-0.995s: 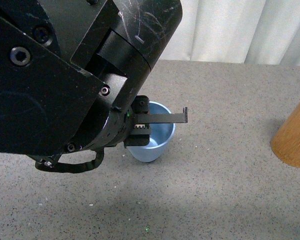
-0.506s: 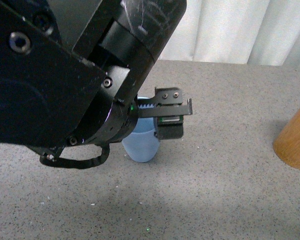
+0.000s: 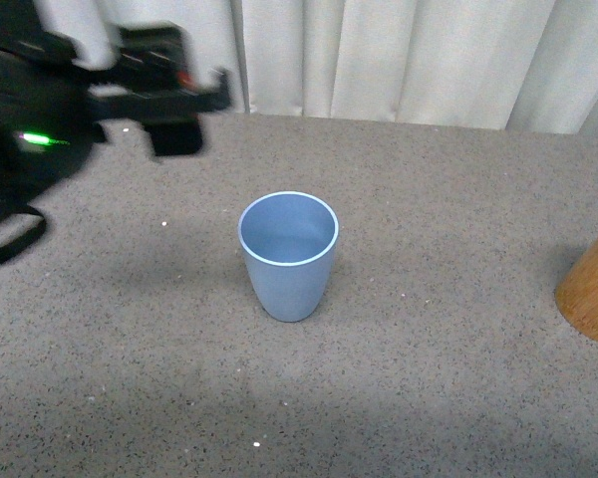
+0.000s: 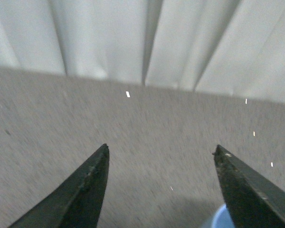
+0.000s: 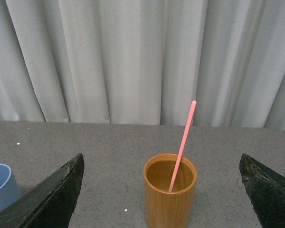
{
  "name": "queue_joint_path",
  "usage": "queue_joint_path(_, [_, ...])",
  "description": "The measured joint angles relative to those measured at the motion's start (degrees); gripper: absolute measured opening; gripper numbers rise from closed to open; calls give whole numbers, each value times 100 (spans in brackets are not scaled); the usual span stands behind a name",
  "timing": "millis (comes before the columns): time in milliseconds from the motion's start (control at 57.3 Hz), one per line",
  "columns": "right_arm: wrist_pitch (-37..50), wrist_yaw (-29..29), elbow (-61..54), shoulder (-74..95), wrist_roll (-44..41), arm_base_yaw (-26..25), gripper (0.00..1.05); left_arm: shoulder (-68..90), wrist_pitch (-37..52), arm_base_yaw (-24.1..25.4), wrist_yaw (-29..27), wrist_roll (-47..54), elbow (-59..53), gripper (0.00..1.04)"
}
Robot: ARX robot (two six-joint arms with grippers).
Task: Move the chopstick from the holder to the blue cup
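Observation:
The blue cup (image 3: 287, 254) stands upright and empty in the middle of the grey table. My left gripper (image 3: 174, 110) is a blur at the far left, high above the table, and is open. In the left wrist view its fingers (image 4: 92, 178) are spread wide over bare table, with a sliver of the blue cup (image 4: 217, 219) beside one finger. The wooden holder (image 5: 170, 199) stands between the wide-open fingers of my right gripper (image 5: 161, 159), some way ahead of them. One pink chopstick (image 5: 183, 145) leans in it. The holder (image 3: 593, 294) is cut off by the right edge in front.
A white pleated curtain (image 3: 399, 55) hangs along the far edge of the speckled grey table (image 3: 429, 398). The blue cup (image 5: 0, 187) also shows at one side of the right wrist view, apart from the holder.
My left arm, which was over the blue cup and covering it, has swung away up and to the far left. The cup now shows whole and empty.

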Motion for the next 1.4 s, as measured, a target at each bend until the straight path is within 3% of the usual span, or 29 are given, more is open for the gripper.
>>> queue_joint_path(52, [0, 0, 0, 0, 0, 0, 95, -490, 533, 365, 326, 291, -450, 53])
queue_joint_path(157, [0, -2, 0, 0, 0, 0, 95, -1379, 538, 1073, 1023, 560, -1139, 37])
queue_joint_path(262, [-2, -4, 0, 0, 0, 0, 95, -2378, -57, 2059, 2024, 688, -1873, 19])
queue_joint_path(367, [0, -2, 0, 0, 0, 0, 95, -3958, -1329, 2402, 2149, 717, -2433, 4])
queue_joint_path(506, [-2, -2, 0, 0, 0, 0, 95, -7232, -4474, 2411, 2249, 778, -2516, 4])
queue_joint_path(594, [-2, 9, 0, 0, 0, 0, 95, -8878, -5775, 2422, 2247, 793, -2516, 4])
queue_joint_path(960, [9, 70, -2, 9, -24, 9, 95, -9361, -6004, 2426, 2245, 796, -2516, 4])
queue_joint_path(978, [66, 214, -7, 44, -72, 52, 95, -9361, -6004, 2426, 2245, 796, -2516, 4])
queue_joint_path(1012, [431, 1036, -9, 243, -240, 267, 95, -9361, -6004, 2426, 2245, 798, -2516, 4])
queue_joint_path(1047, [848, 2297, 55, 647, -256, 505, 95, -9361, -6006, 2426, 2245, 798, -2516, 4])
queue_joint_path(1082, [846, 3034, 149, 957, -219, 520, 95, -9366, -6008, 2426, 2227, 798, -2516, 4])
queue_joint_path(1170, [570, 4186, 428, 1812, 114, 79, 95, -9368, -6008, 2426, 2234, 798, -2516, 9])
queue_joint_path(1204, [490, 4109, 592, 2262, 332, -236, 95, -9368, -6008, 2426, 2232, 798, -2516, 16])
queue_joint_path(1257, [424, 3532, 968, 2994, 592, -651, 95, -9368, -6008, 2426, 2247, 798, -2516, 29])
queue_joint_path(1397, [461, 2424, 1840, 4529, 1010, -1071, 95, -9368, -6008, 2426, 2238, 798, -2516, 59])
